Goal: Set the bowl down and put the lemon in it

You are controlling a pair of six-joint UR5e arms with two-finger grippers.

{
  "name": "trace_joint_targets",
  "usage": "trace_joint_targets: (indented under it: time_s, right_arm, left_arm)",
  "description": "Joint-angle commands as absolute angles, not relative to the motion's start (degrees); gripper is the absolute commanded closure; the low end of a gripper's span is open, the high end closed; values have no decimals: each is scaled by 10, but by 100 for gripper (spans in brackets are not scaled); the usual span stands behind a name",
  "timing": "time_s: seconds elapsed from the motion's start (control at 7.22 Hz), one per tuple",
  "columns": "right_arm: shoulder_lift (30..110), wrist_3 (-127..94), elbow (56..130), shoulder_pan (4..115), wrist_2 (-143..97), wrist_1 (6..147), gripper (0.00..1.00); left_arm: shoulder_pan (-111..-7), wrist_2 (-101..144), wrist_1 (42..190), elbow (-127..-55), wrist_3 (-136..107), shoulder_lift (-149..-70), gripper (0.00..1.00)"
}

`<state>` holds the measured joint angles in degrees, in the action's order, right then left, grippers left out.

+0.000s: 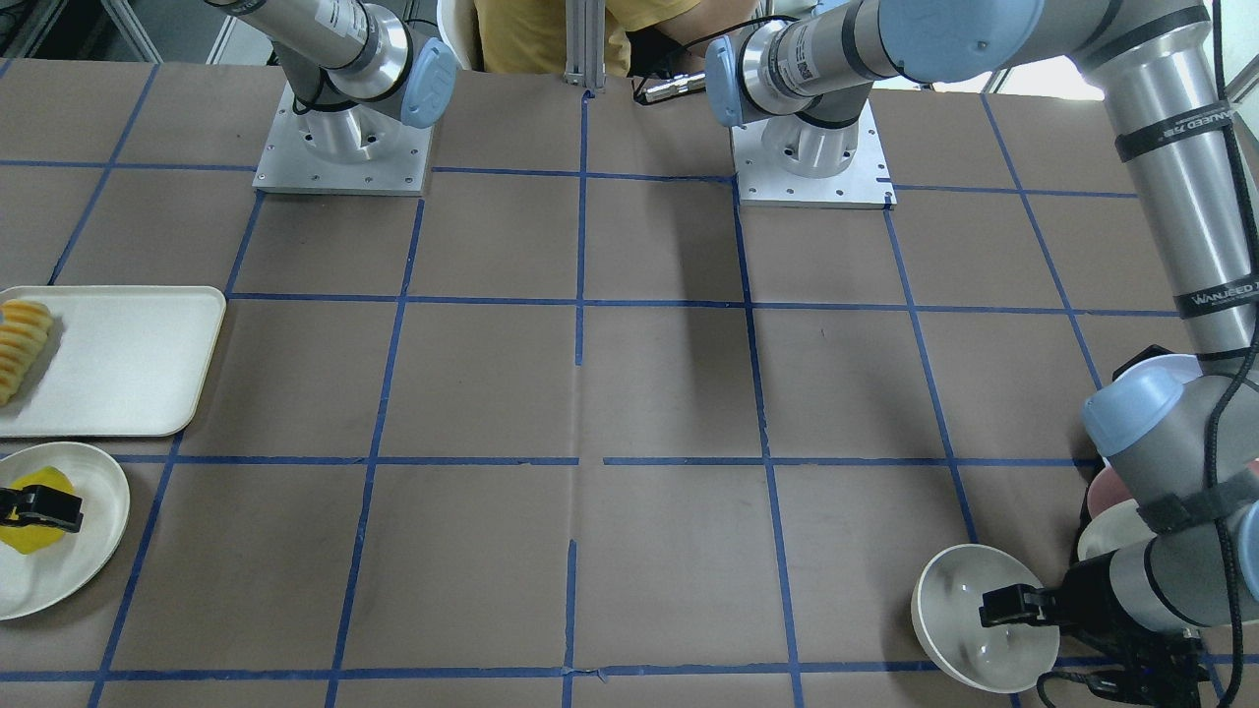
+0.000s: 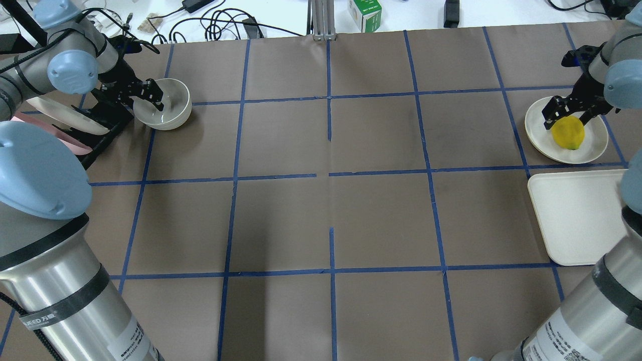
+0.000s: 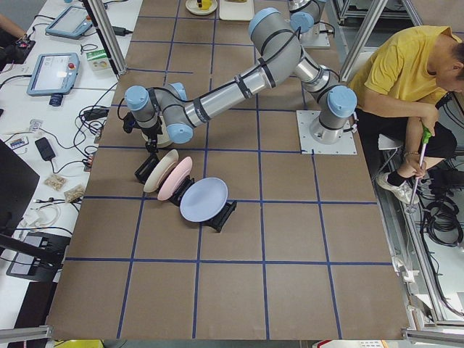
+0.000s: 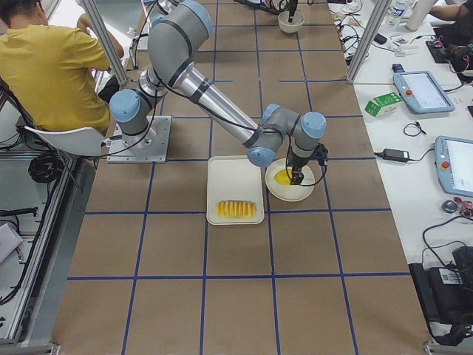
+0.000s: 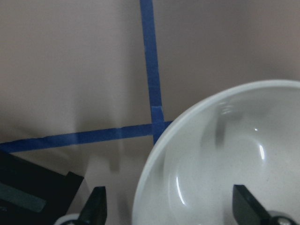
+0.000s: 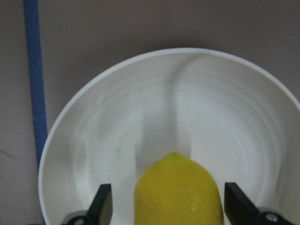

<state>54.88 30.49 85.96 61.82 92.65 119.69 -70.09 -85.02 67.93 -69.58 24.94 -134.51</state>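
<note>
Seen from overhead, the left arm (image 2: 45,240) reaches out to about 10 o'clock on the tabletop (image 2: 321,220). Its wrist is low, and the left pincer (image 2: 149,99) is tilted downward with its jaws spread apart. The right arm (image 2: 592,301) stretches to about 2 o'clock, where the right pincer (image 2: 565,116) points down close above the tabletop, its two fingers likewise held wide.

The sliced food (image 1: 22,346) lies on the tray (image 2: 572,220), at its outer end. Just beyond the tray, on the side away from the robot, is the plate (image 2: 539,133), with the lemon (image 2: 568,133) on it and the right gripper (image 2: 566,118) over the lemon, one finger at each side. Far from the tray, toward the robot's left, the bowl (image 2: 173,108) is beside the rack (image 2: 108,125) of upright plates (image 3: 181,185), with the left gripper (image 2: 149,100) astride its rim
</note>
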Motion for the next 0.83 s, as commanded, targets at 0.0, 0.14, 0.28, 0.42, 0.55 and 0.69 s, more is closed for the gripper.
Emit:
trace_joint_targets:
  time_s: [0.0,0.14,0.28,0.42,0.55,0.69]
  right_arm:
    - [551,304,860,618,927,1189,100]
    - [554,303,859,618,929,1187,100]
    - [560,297,853,618,949,1171,100]
    - [581,295,847,618,947,1132,100]
    - [611,285,849,624,943,1101,100]
    - [639,252,849,640,932,1066,100]
  left_arm:
    - [-700,-852,680,-697,248,-1344,96]
    - [-700,-850,683,-699,238,-1340,100]
    - [-700,-849,685,-699,226,-1337,100]
    - [-700,-851,686,-695,212,-1332,100]
    - [-700,-852,699,-692,191,-1324,100]
    - [-705,-851,723,-689,175,-1311,100]
